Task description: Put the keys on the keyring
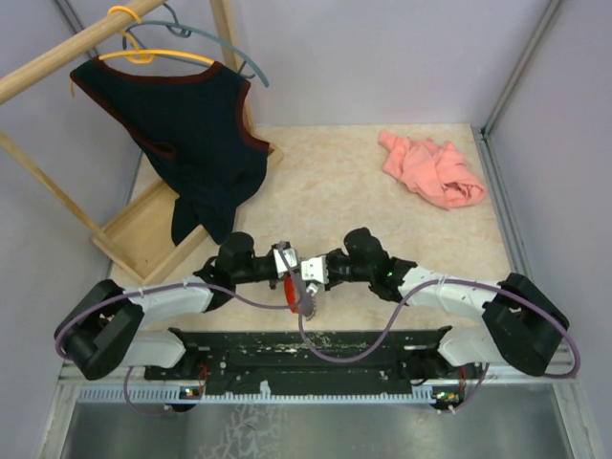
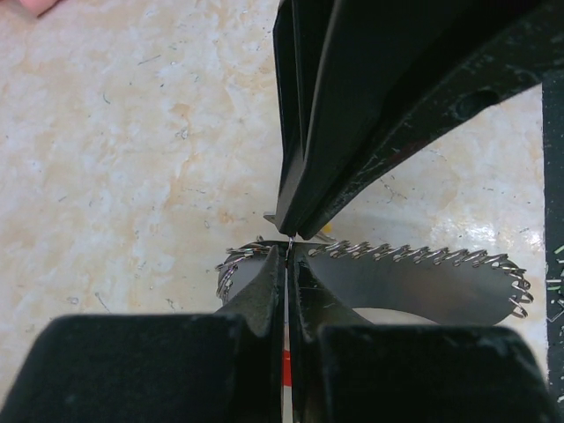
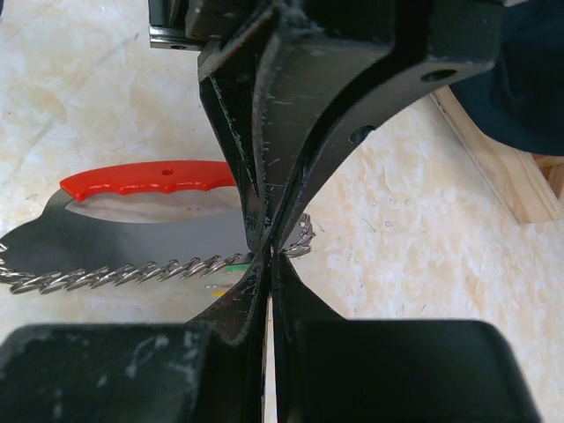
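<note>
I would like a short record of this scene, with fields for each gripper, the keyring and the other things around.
left gripper: shut on the keyring
right gripper: shut, tip to tip with the left gripper
keyring: held between both grippers
cloth: pink, crumpled, far right
vest: dark, hanging at far left
</note>
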`<state>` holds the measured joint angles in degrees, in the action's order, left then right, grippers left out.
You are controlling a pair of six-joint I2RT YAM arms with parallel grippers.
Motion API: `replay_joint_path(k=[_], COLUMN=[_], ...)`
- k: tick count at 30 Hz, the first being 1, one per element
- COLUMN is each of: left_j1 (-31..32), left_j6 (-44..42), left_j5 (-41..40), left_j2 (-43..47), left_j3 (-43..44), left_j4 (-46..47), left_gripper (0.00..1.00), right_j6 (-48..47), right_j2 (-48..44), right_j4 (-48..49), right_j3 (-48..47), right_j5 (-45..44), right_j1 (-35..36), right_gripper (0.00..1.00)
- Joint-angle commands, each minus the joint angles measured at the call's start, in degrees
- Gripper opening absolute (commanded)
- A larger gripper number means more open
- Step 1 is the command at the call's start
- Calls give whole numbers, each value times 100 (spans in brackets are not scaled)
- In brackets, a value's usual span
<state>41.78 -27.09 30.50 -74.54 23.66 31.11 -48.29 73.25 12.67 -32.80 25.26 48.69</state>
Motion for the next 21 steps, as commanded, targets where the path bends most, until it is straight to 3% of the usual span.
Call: replay_joint_path(k=[1, 13, 21], left_j1=[58, 51, 57], left_j6=[473, 710, 281], left_j5=[-164, -424, -315], left_j2=[82, 87, 9], left_j3=[255, -93, -394], left_j4=[536, 1272, 1597], left_gripper=[0, 0, 0], right_j6=[-254, -378, 116], right_j2=[-39, -100, -306], right_j4=[-98, -331, -312], right_j3=[-220, -166, -250], right_j5=[36, -84, -251], right_j1=[199, 229, 229], right_gripper=[0, 0, 10])
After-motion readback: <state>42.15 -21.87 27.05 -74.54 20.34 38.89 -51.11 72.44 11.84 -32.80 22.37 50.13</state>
